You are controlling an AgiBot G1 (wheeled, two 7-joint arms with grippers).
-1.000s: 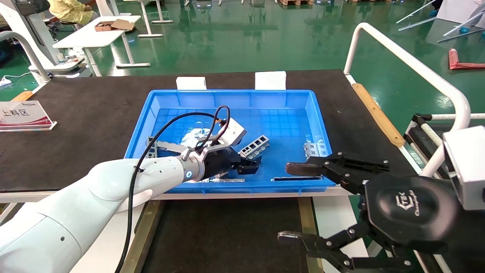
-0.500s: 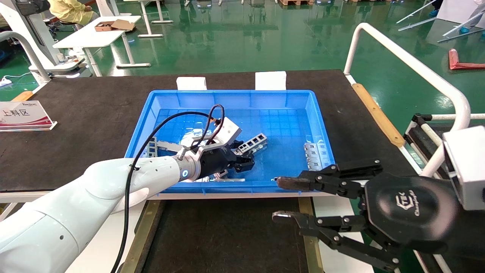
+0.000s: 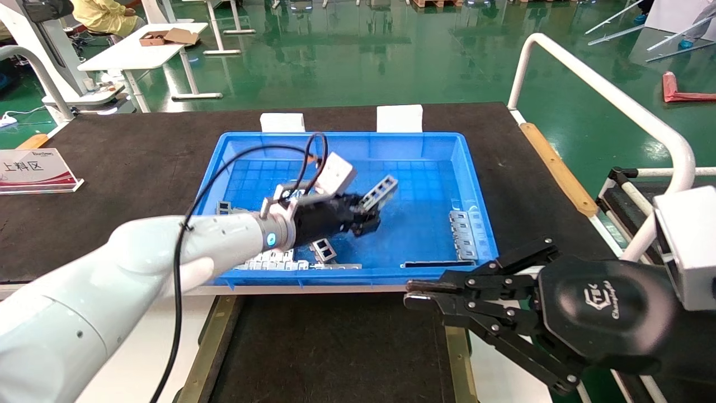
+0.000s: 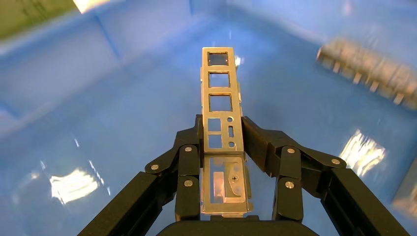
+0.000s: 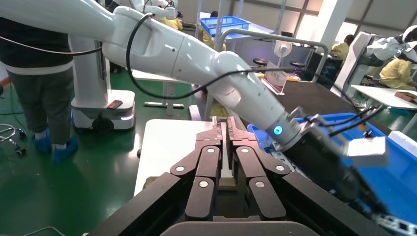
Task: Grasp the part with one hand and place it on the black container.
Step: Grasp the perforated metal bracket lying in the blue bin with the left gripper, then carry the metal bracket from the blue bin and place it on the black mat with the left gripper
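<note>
Silver-grey metal: the part (image 4: 221, 98), a windowed channel bar, clamped near one end between the fingers (image 4: 189, 162) of the left gripper (image 3: 366, 215) and lifted clear of the floor of the blue crate (image 3: 335, 140).
Long axis: in line with the left gripper's reach, free end dipping slightly and pointing toward the crate's far right corner.
Place of the part: above the middle of the crate, no longer among the other metal pieces along the crate's near wall and right wall.
Black container (image 3: 335, 347): low tray with brass-yellow rails, on the near side of the crate's front wall, close to the robot's body and empty where visible.
Key relation: container toward the robot from the held part, so probably a pull back over the crate's near wall, then a lowering onto the dark floor.
Nearer arm: left, already carrying the part; no handover called for.
Right gripper (image 3: 411, 294): fingers pressed together on nothing, hovering at the crate's near right corner, over the container's right rail.
Risk, as a judgement: free end of the bar catching the crate's front wall during the pull back; right gripper close to the likely drop spot.
</note>
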